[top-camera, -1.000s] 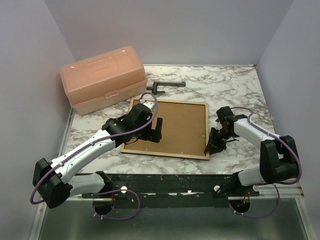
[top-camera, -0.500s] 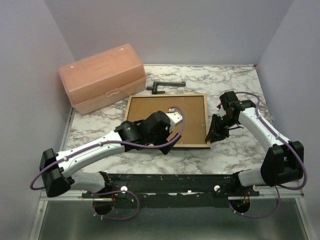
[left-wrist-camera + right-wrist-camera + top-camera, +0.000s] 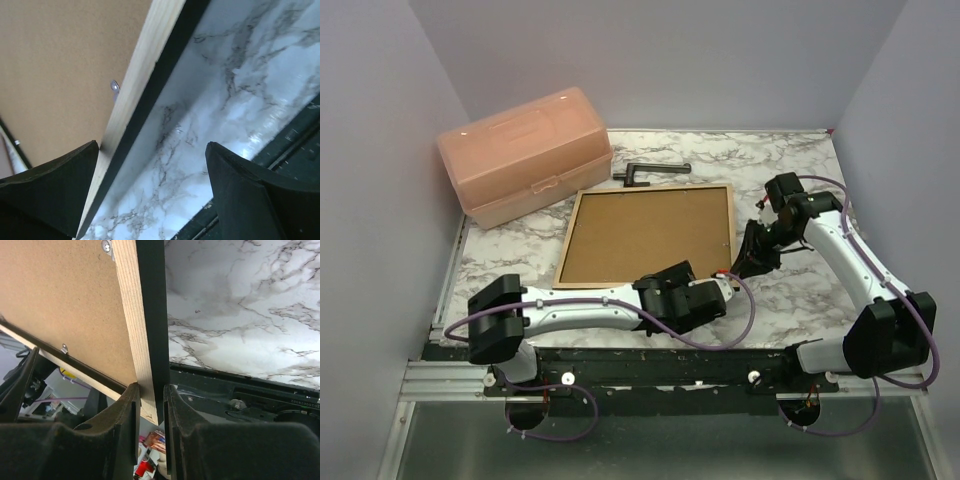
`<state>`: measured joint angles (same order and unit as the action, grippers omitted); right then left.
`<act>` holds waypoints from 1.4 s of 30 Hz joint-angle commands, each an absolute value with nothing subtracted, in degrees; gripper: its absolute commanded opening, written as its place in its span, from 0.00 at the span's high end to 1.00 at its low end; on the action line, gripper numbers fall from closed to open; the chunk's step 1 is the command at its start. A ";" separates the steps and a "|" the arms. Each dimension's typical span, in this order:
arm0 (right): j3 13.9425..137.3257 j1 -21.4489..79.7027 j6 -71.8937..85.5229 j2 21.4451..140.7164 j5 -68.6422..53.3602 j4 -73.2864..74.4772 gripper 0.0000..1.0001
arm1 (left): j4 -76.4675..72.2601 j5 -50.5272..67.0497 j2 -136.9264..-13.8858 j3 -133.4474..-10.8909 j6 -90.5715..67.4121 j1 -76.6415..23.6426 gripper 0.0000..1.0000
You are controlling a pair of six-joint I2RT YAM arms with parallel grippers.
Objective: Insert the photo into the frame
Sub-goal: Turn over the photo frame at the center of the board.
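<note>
Storage box (image 3: 525,155): pink, lid closed, at 10 o'clock on the table (image 3: 790,170); well apart from the work.
Black tool (image 3: 650,170): at 12 o'clock, just beyond the frame's far edge; not touching it.
Frame (image 3: 655,190): table centre, tan face up, black outer edge; long sides running roughly 9 to 3 o'clock; right side apparently lifted off the table, judged from the right wrist view.
Backing board (image 3: 645,235): brown, seated in the frame, covering the whole opening.
Photo: not visible in any view; under the board or elsewhere, cannot tell.
Left gripper (image 3: 150,175): at the frame's 5 o'clock corner, low over the near table edge; fingers spread wide, grasping nothing; the frame's edge in sight between them, no contact visible.
Right gripper (image 3: 150,395): at the frame's 3 o'clock side; fingers clamped on the frame's right edge, one on each face.
Governing relation: the frame already in the right fingers, so the right arm nearer; the left fingers free, with the frame lying toward 10 o'clock from them.
</note>
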<state>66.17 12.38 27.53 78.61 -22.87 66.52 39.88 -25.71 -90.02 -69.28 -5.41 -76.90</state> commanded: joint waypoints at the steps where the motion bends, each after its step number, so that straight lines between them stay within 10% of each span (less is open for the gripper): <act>1: 68.57 12.38 28.97 76.47 -29.16 65.31 1.00 | 41.92 -41.87 -95.02 -72.28 -8.81 -77.71 0.13; 17: 66.93 12.34 29.39 75.33 -32.17 63.50 0.98 | 43.02 -59.23 -98.52 -72.40 -16.63 -77.70 0.74; 30: 75.92 12.32 28.57 71.59 -27.94 55.94 0.14 | 50.44 -65.47 -89.18 -74.90 -15.56 -79.12 0.91; 42: 80.12 12.32 22.52 66.15 -28.19 42.69 0.00 | 59.05 -63.37 -82.66 -81.66 -15.44 -81.04 1.00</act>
<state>78.46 12.29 25.85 69.23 -29.28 49.98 57.43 -60.82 -87.46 -78.04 -14.17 -80.71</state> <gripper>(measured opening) 0.996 0.371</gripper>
